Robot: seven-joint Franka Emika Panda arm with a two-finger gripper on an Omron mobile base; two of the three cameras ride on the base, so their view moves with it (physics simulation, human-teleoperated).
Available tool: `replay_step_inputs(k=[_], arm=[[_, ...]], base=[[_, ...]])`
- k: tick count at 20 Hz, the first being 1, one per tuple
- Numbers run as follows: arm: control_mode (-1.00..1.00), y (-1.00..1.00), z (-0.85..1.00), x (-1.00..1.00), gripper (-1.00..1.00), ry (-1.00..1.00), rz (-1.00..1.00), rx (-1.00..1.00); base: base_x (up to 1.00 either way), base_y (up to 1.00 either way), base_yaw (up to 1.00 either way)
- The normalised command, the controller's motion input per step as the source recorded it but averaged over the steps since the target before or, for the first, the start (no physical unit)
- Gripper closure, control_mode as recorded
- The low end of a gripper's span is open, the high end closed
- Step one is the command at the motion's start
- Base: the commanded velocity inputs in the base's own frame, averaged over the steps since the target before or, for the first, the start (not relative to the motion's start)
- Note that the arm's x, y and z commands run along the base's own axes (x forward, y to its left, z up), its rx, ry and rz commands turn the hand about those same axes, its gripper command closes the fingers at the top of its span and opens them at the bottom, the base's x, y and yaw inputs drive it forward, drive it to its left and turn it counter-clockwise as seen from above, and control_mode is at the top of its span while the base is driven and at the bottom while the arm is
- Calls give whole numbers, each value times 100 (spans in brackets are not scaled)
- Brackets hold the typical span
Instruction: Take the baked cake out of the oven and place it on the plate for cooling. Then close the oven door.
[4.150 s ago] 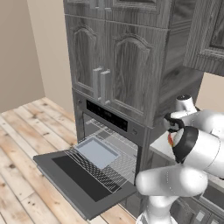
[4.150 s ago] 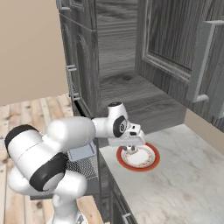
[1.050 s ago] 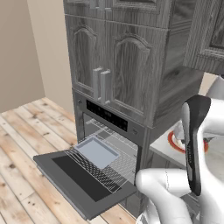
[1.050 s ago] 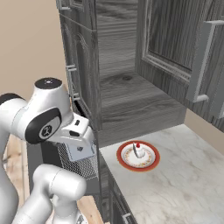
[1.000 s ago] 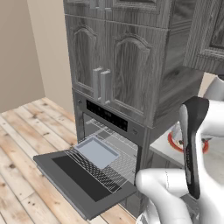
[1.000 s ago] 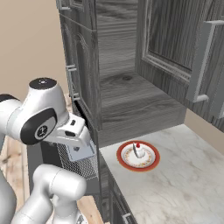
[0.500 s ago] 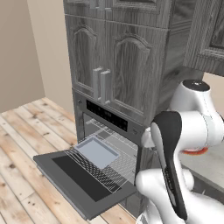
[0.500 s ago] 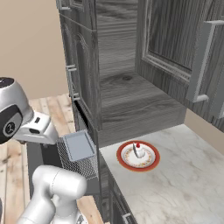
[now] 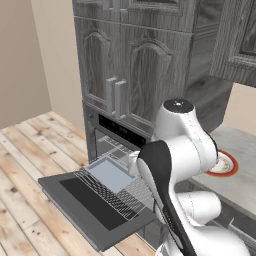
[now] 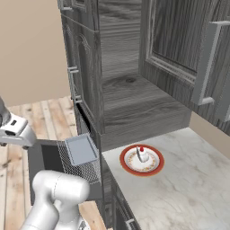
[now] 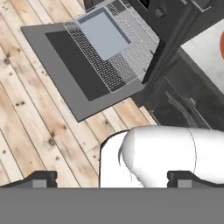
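The baked cake (image 10: 142,154) is seated on the plate (image 10: 129,168) on the counter (image 10: 188,179), clear of heat for cooling. The oven door (image 9: 75,197) is left folded flat, the wire rack (image 9: 131,191) and tray (image 9: 110,172) drawn out over it. The gripper (image 11: 111,177) is held above, jaws spread wide and empty. No legible markings are seen.
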Motion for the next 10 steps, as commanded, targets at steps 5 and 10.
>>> replay_step_inputs(k=[5,10], arm=[[-100,62,-44,45,-100,1,0,0],[-100,47,-54,63,-100,5,0,0]], base=[[0,0,0],[0,0,0]])
